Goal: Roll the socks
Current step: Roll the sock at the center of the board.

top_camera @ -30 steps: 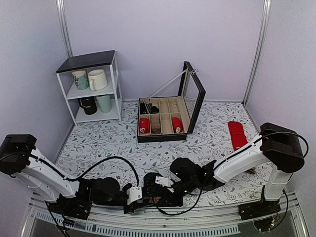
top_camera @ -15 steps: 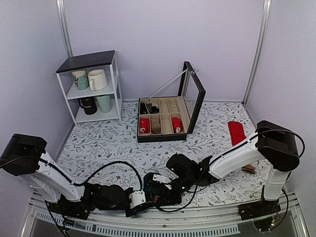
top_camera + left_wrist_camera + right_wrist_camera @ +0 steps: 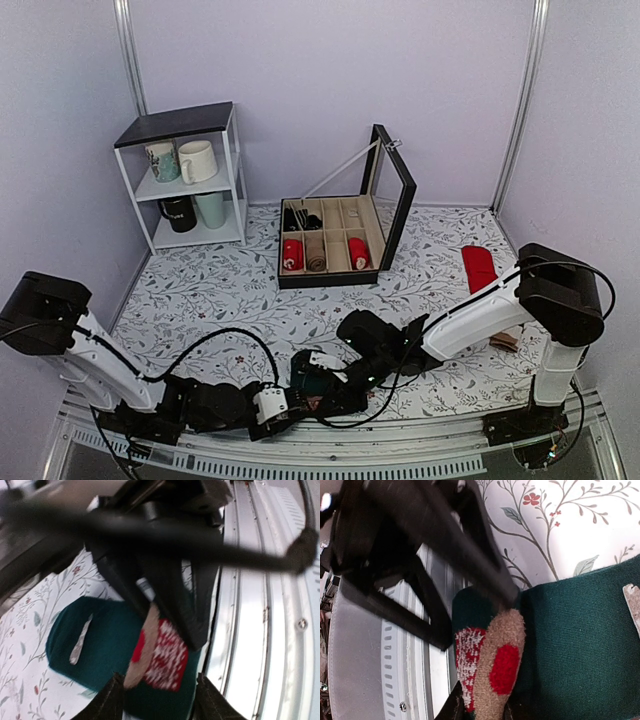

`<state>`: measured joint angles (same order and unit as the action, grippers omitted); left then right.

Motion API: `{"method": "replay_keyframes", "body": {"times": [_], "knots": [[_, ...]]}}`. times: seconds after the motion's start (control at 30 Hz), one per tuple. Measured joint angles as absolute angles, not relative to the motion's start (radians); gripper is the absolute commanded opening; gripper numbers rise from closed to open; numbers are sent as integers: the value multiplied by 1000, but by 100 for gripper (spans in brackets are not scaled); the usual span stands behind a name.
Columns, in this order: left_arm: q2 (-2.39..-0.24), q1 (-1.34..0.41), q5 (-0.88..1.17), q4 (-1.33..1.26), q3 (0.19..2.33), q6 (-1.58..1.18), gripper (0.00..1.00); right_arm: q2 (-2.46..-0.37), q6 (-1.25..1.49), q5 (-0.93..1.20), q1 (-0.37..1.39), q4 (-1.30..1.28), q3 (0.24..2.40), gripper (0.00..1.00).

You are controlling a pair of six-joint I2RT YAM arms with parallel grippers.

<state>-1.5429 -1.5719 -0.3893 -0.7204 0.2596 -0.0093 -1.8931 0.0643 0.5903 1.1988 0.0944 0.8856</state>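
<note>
The dark teal socks [image 3: 303,376] lie at the table's near edge, between both grippers. In the left wrist view the socks [image 3: 100,640] show a red-and-white patch and a beige piece on the folded end. My right gripper [image 3: 484,707] is shut on that folded end of the socks [image 3: 580,645]; from above, the right gripper [image 3: 324,384] comes in from the right. My left gripper [image 3: 161,702] is open, with its fingertips [image 3: 114,700] standing apart on either side of the same end. From above, the left gripper [image 3: 292,400] sits low by the front rail.
A metal rail [image 3: 270,605] runs right beside the socks. Farther back stand a black compartment box [image 3: 340,240] with its lid up, a white shelf [image 3: 190,180] with mugs, and red socks [image 3: 480,270] at the right. Something brown [image 3: 506,342] lies by the right arm.
The left gripper's jaws have spread wider and it has drawn back a little toward the rail. The right gripper stayed on the sock end and now holds still.
</note>
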Motion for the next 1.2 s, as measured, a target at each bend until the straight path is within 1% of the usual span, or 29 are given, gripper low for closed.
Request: {"method": "replay_keyframes", "body": {"times": [0.13, 0.27, 0.6, 0.73, 0.77, 0.87, 0.97, 1.03, 1.13, 1.2], "knots": [[-1489, -1573, -421, -721, 205, -12, 50, -1894, 65, 592, 1198, 94, 886, 20], [-1485, -1574, -434, -721, 200, -12, 49, -1898, 65, 599, 1196, 94, 889, 20], [-1540, -1577, -427, -759, 220, 11, 51, -1901, 66, 604, 1195, 94, 891, 20], [-1582, -1577, -420, -781, 238, 14, 48, -1901, 68, 607, 1194, 94, 892, 19], [-1592, -1577, -419, -788, 240, 14, 46, -1902, 68, 608, 1193, 94, 892, 19], [-1616, -1577, -414, -804, 241, 7, 32, -1904, 69, 613, 1192, 93, 893, 19], [-1621, -1577, -406, -815, 240, -5, 20, -1904, 70, 614, 1191, 94, 893, 19], [-1621, -1577, -400, -825, 236, -12, 0, -1905, 72, 614, 1191, 93, 894, 20], [-1617, -1577, -390, -837, 229, -21, 0, -1905, 74, 616, 1190, 87, 897, 21], [-1616, -1575, -384, -838, 229, -32, 0, -1905, 78, 615, 1190, 85, 899, 26]]}}
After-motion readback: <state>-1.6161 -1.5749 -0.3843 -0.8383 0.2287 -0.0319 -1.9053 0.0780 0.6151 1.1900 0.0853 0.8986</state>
